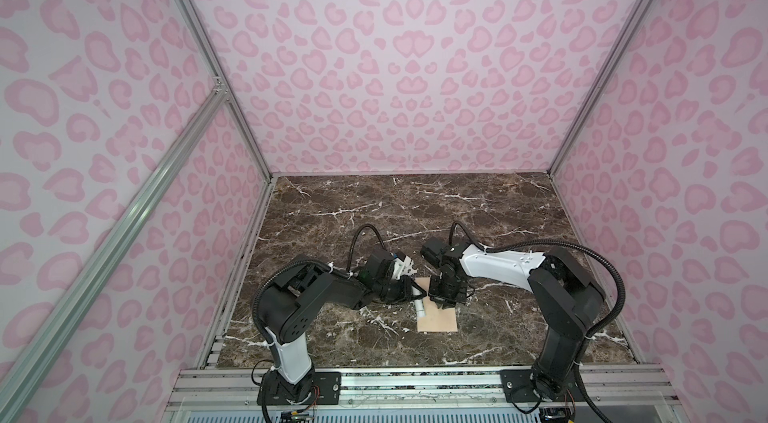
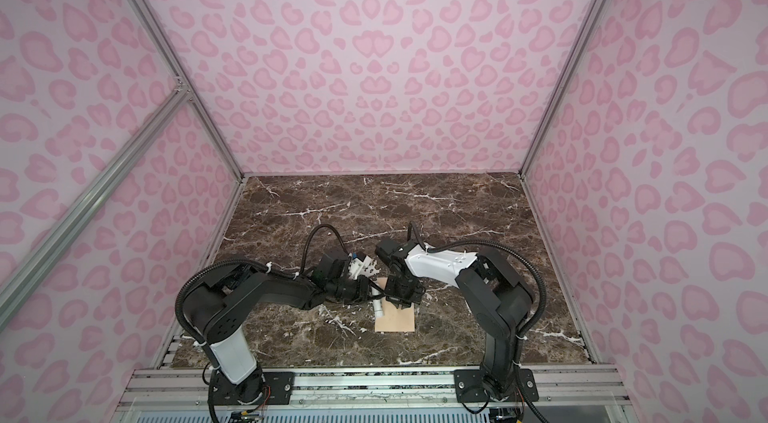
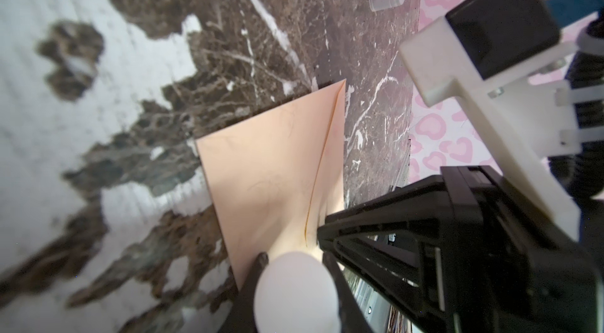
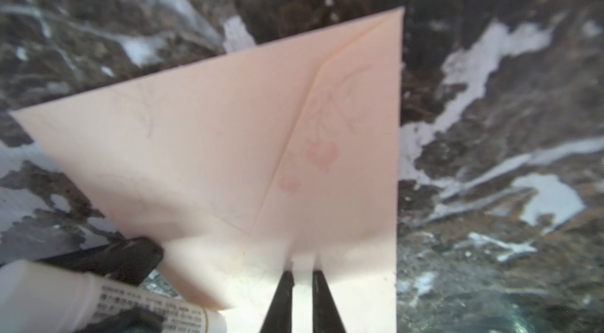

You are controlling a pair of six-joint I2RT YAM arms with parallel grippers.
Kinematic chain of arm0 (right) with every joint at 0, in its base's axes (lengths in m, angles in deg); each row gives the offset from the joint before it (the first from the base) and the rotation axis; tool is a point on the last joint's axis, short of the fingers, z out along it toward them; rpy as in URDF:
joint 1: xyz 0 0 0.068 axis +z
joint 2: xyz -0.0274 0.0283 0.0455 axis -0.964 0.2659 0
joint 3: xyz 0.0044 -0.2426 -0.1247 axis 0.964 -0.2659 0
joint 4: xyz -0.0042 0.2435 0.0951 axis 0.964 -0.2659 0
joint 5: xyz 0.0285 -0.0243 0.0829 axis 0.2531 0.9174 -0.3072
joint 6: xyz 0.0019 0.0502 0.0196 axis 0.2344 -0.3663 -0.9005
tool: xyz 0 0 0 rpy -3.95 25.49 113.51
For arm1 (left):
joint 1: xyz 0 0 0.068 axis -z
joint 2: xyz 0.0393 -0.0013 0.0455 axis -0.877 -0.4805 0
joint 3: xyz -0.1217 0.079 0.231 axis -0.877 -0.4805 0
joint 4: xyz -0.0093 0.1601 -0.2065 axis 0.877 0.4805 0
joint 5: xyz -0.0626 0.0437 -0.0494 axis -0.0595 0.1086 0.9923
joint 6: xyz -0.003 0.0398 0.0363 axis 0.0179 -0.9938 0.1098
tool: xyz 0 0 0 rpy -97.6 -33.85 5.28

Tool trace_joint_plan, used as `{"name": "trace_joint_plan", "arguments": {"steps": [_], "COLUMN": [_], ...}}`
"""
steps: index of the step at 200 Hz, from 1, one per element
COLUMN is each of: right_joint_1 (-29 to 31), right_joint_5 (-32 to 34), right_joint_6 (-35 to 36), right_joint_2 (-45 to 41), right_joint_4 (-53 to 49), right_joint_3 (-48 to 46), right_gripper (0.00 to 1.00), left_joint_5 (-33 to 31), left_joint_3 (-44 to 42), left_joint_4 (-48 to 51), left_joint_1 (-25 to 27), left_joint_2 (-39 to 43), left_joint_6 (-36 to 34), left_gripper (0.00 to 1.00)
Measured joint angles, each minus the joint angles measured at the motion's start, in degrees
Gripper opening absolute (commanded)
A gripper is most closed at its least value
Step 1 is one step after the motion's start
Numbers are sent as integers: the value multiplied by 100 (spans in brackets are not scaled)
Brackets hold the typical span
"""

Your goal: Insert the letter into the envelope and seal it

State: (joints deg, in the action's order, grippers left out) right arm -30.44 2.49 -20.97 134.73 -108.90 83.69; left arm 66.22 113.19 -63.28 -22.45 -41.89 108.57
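Right gripper (image 4: 303, 274) sits slightly open over the envelope (image 4: 228, 138) near the tabletop's (image 1: 415, 213) front edge while the left gripper (image 4: 130, 285) clamps a glue stick (image 4: 42, 295); thin paper could slip or crease, smearing glue.

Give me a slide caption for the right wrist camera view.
The right claw nearly closed over the middle of the peach envelope, the left claw holding a white tube alongside.

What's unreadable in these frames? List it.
- Flat card letter: no view shows it; only faint pink marks show through the peach-tan paper envelope, right wrist view.
- Envelope's far end: both top views, mostly hidden under the right gripper and left gripper.
- Right gripper's contact: right wrist view, glare and blur at the fingertips.
- White glue tube print: too small, cut by the frame edge.
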Motion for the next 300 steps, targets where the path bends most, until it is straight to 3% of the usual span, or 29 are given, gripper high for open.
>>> {"name": "trace_joint_plan", "arguments": {"steps": [32, 167, 236, 300], "right_joint_1": [0, 37, 22, -431], "right_joint_5": [-35, -52, -142, -11], "right_joint_6": [28, 382, 929, 1331], "right_joint_2": [74, -177, -1287, -2787], "right_joint_4": [-66, 153, 1360, 1134], "right_joint_3": [107, -4, -522, -800], "right_gripper": [24, 32, 35, 36], "left_joint_5": [0, 94, -13, -238], "left_joint_3": [0, 72, 365, 560], "left_joint_4": [0, 225, 907, 1567], "left_joint_1": [0, -92, -127, -122], "left_joint_2": [0, 2, 70, 415], "left_joint_6": [0, -155, -420, -546], "left_gripper": [4, 4, 4, 4]}}
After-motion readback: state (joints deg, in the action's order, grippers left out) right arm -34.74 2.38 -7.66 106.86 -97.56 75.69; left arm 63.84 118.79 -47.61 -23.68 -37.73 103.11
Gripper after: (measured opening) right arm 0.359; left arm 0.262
